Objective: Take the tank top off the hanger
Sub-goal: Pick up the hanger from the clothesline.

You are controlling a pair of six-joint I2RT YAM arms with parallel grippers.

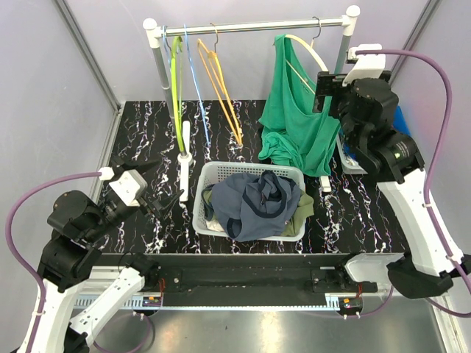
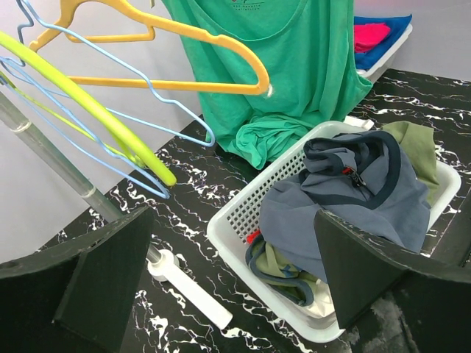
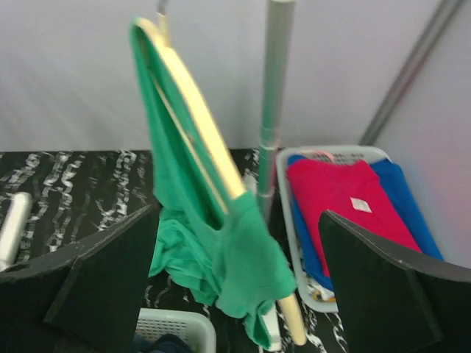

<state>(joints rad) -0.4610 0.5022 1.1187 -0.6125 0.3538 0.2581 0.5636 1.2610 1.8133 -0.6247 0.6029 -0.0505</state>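
Note:
A green tank top (image 1: 298, 121) hangs on a pale yellow hanger (image 1: 307, 45) at the right end of the rack rail, its hem bunched on the table. In the right wrist view the tank top (image 3: 195, 220) drapes over the tilted hanger (image 3: 202, 151), whose lower end pokes out below the cloth. My right gripper (image 1: 322, 90) is open just right of the garment, and between its jaws (image 3: 237, 213) the cloth hangs untouched. My left gripper (image 1: 163, 187) is open at the left, with nothing between its jaws (image 2: 232, 215). The tank top (image 2: 294, 66) shows beyond it.
A white basket (image 1: 213, 173) of grey and olive clothes sits mid-table. Lime (image 1: 175, 81), blue (image 1: 195, 81) and orange (image 1: 221, 88) hangers hang on the left of the rail (image 1: 250, 27). The rack's white foot (image 1: 184, 173) lies beside the basket. A tray (image 3: 283, 198) of red and blue clothes stands at the right.

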